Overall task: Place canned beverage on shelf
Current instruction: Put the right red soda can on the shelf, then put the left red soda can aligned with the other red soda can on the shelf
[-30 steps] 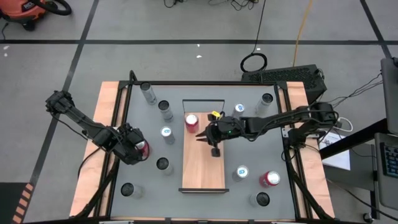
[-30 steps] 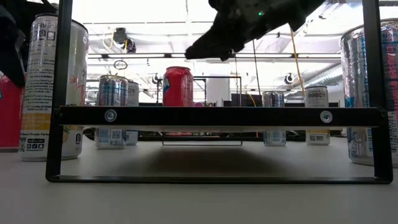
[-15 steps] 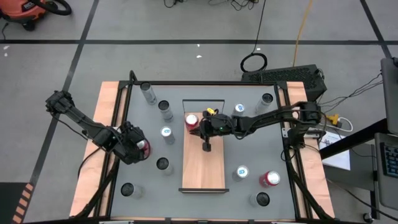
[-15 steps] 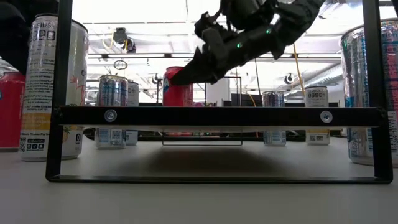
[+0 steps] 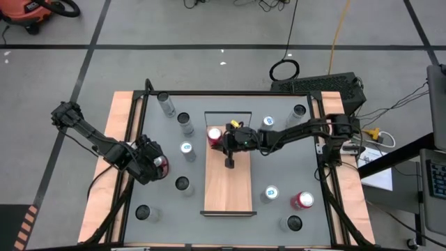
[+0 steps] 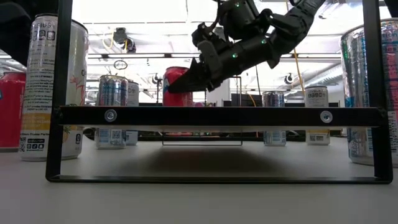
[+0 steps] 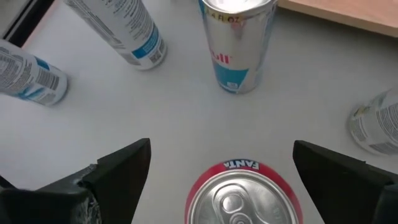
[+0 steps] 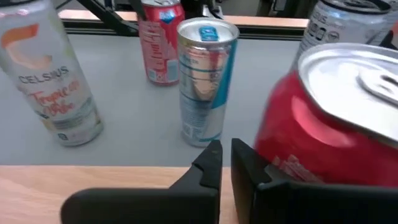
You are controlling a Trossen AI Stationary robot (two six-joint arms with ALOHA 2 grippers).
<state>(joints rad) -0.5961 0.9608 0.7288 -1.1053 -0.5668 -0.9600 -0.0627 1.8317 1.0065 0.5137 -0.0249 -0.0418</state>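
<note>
The shelf (image 5: 228,185) is a light-wood board in the middle of the table. A red can (image 5: 214,134) stands upright on its base on the shelf's far left part. My right gripper (image 5: 224,142) is shut and reaches in from the table's right, low over the shelf, with its tips (image 8: 225,158) close beside that red can (image 8: 329,118). At the table's left, my left gripper (image 7: 221,149) is open. One finger stands on either side of a red Fanta can (image 7: 245,193), with a gap on both sides. That can stands upright on the grey table. My right gripper has its shut fingers (image 8: 252,171) slanting slightly down, right beside the middle of the red can's side wall (image 8: 277,163). I cannot tell whether the finger touches the wall. The can stands upright on the shelf.
Several other cans stand on the grey table around the shelf: a Celsius can (image 8: 53,81), a blue-and-silver one (image 8: 205,81), and a red one at the near right (image 5: 302,201). A thin black wire rail (image 5: 228,113) stands at the shelf's far end.
My right gripper has come down and gone toward the table's left, from above the shelf to just beside the red can. The can has stayed where it was, and my left gripper has kept its place around the Fanta can.
</note>
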